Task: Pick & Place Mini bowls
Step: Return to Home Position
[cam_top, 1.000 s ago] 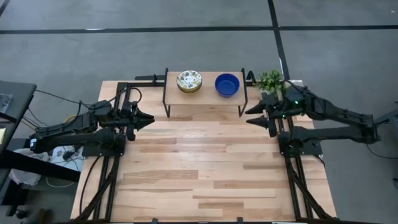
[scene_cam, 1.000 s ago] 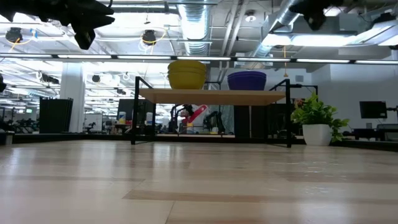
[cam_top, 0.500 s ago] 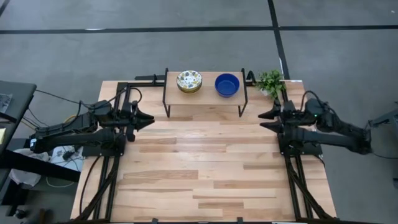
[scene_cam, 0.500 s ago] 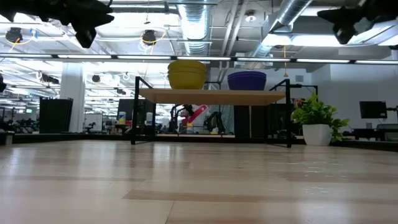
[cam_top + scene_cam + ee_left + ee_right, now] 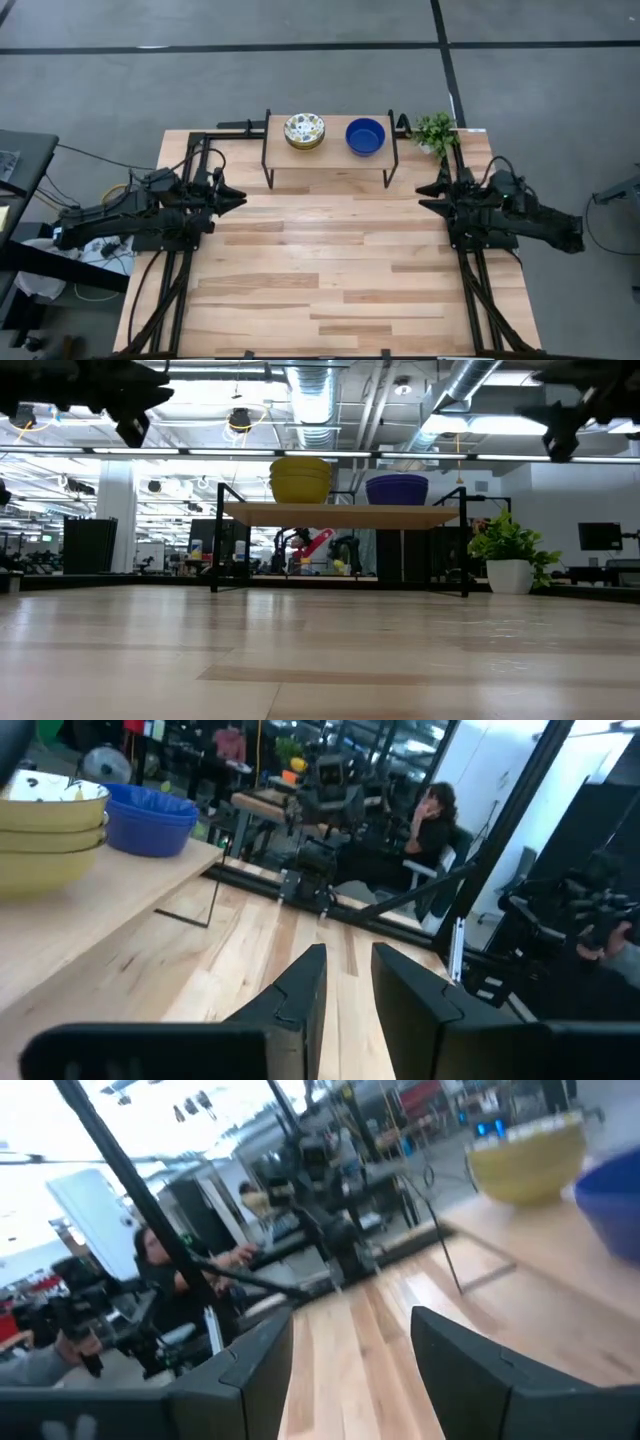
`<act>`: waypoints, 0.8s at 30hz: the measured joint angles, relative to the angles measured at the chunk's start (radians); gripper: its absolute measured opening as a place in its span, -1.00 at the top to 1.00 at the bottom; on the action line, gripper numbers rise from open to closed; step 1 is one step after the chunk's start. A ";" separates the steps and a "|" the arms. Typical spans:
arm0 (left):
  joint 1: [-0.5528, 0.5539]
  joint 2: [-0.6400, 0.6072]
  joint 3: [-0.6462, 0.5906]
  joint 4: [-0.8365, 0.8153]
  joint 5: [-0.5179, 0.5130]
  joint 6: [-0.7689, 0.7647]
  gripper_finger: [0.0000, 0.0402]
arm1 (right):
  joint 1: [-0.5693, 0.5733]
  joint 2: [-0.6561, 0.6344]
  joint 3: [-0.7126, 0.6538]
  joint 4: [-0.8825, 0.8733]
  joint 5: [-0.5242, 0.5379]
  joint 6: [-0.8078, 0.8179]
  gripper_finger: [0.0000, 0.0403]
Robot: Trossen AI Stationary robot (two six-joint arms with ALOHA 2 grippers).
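Note:
A stack of patterned mini bowls (image 5: 304, 131), yellow on the outside (image 5: 300, 478), rests by its base on a small wooden shelf (image 5: 330, 160) at the table's far edge. A stack of blue mini bowls (image 5: 365, 137) stands beside it on the same shelf. My left gripper (image 5: 236, 197) hovers open near the table's left edge, level with the shelf's front, pointing right. My right gripper (image 5: 420, 197) hovers open near the right edge, pointing left. Both are high above the table in the low view, with nothing between their fingers (image 5: 300, 990) (image 5: 465, 1360).
A small green plant (image 5: 436, 130) in a white pot (image 5: 510, 575) stands at the far right, beside the shelf. The shelf stands on thin black legs (image 5: 214, 550). People sit at desks beyond the table (image 5: 435, 815). Bare wooden tabletop (image 5: 330, 260) lies between the arms.
My right gripper has drawn back toward the table's right edge and come down, rolling somewhat as it went. My left gripper has sunk a little. Both stay open. The bowls have not moved.

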 joint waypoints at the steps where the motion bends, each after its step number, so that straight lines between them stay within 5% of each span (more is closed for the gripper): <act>1: 0.000 -0.027 -0.014 -0.001 0.000 -0.005 0.59 | 0.002 -0.002 -0.015 0.002 0.002 0.003 0.03; 5: 0.000 -0.124 -0.057 0.006 0.002 -0.010 0.59 | 0.013 -0.011 -0.054 0.097 0.020 -0.007 0.02; 18: 0.000 -0.120 -0.152 0.015 0.019 -0.002 0.59 | 0.113 -0.011 -0.195 0.223 0.112 0.023 0.02; 24: 0.000 -0.119 -0.185 0.035 0.022 -0.002 0.59 | 0.182 -0.011 -0.264 0.245 0.232 0.071 0.03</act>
